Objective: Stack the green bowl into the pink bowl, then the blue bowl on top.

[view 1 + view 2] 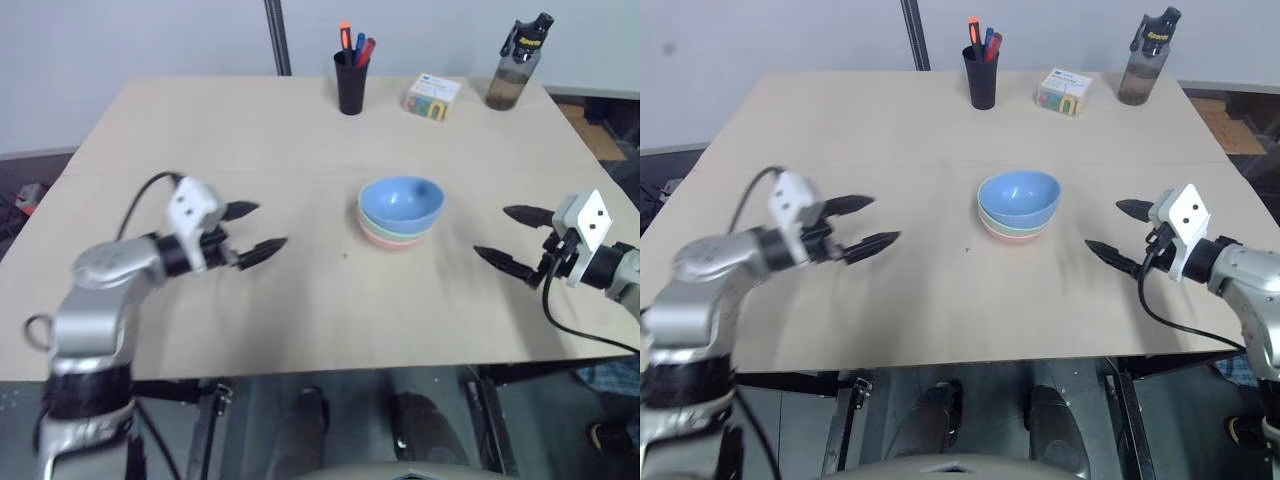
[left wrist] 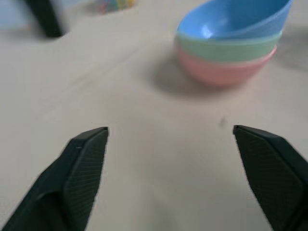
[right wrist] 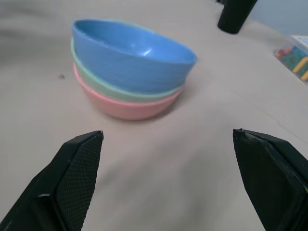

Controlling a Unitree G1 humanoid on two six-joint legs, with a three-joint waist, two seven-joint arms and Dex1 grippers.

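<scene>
Left gripper [image 1: 252, 232] spread wide and empty, held left of the stack, right gripper [image 1: 512, 239] likewise wide and empty on the stack's right, blue bowl [image 1: 402, 202] nested mouth-up and slightly tilted in green bowl [image 3: 120, 89], seated in pink bowl [image 3: 127, 107], at mid-table [image 1: 250, 130].

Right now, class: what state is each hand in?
Left hand: open, holding nothing.
Right hand: open, holding nothing.
</scene>
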